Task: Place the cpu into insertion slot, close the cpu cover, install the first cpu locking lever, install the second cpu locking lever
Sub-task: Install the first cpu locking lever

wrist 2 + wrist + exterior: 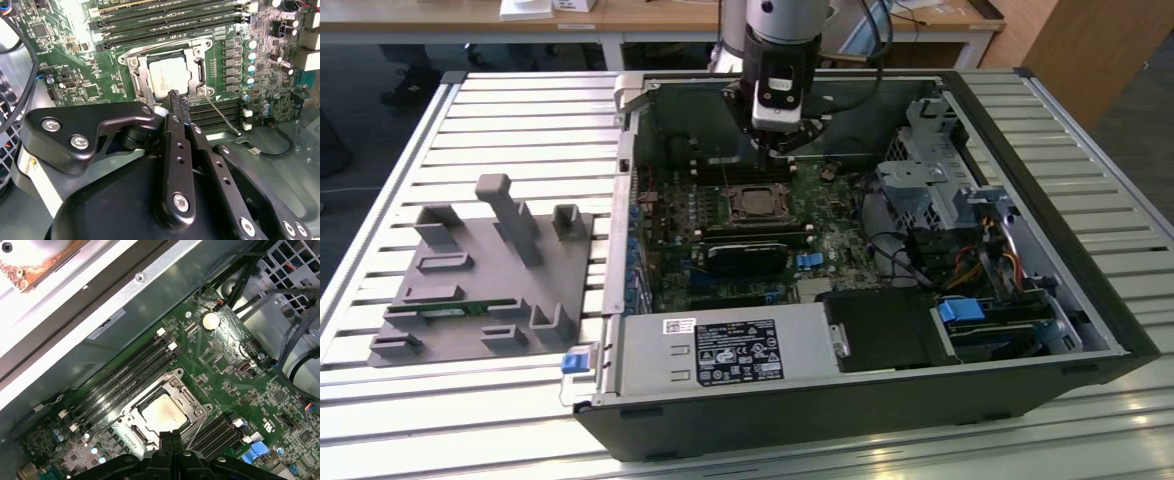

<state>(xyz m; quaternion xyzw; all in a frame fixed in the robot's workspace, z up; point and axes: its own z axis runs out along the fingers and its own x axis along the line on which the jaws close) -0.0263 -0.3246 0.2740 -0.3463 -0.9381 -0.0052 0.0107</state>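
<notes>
The gripper is seen with its two black fingers pressed together and nothing held between them. The tips are held some way above the cpu cover, clear of it. The cpu is seated in the insertion slot, its dull silver top framed by the cover, which is laid flat over it. The first two steps are therefore judged done, and the locking-lever work is judged to be the step in hand. A thin wire locking lever is seen angled out from the socket corner across the black memory slots, apparently unlatched; the state of the other lever cannot be made out. A firm push with closed fingers would be called for, down and sideways under the catch, with care taken not to slip onto the green motherboard. In the exterior view the arm is held nearly upright, lowered into the open computer case, with the wrist directed downward over the board.
</notes>
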